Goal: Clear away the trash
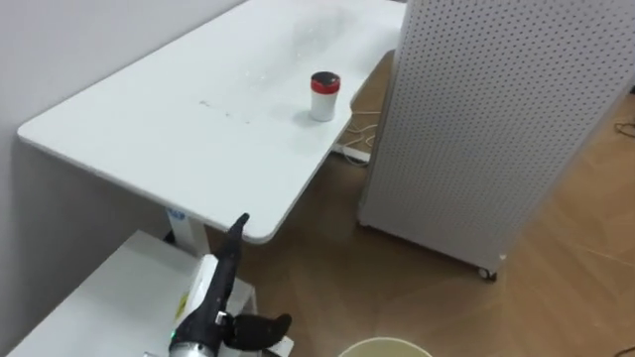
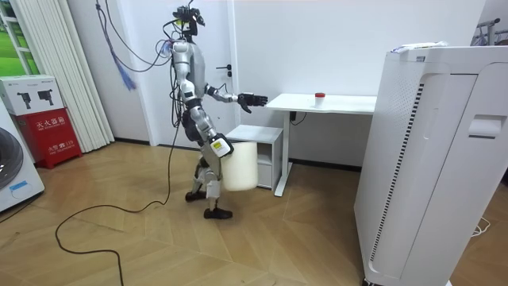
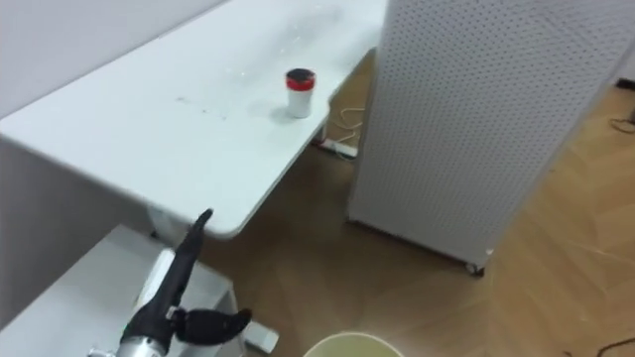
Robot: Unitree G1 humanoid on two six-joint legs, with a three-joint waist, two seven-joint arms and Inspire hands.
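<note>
White counter [image 1: 149,129] was pictured with the red-lidded cup [image 1: 324,96] at twelve o'clock, unpicked and well apart from the left hand [image 1: 226,266], held out straight-fingered and empty. At six o'clock the bin [image 1: 382,347] was carried beside the right hand [image 2: 220,148], its hold not discernible.

I saw a plain white table [image 1: 149,129]. The cup [image 1: 323,99] was white, capped in red with a dark top. The tall panel [image 1: 486,119] was pale grey-white, covered in a regular grid of small dark holes. The floor [image 1: 575,258] was warm brown wood in a herringbone pattern. My left hand [image 1: 228,260] was black. The rim of the bin [image 1: 385,348] showed pale cream. In the room view a box [image 2: 46,131] was red below and white above.
</note>
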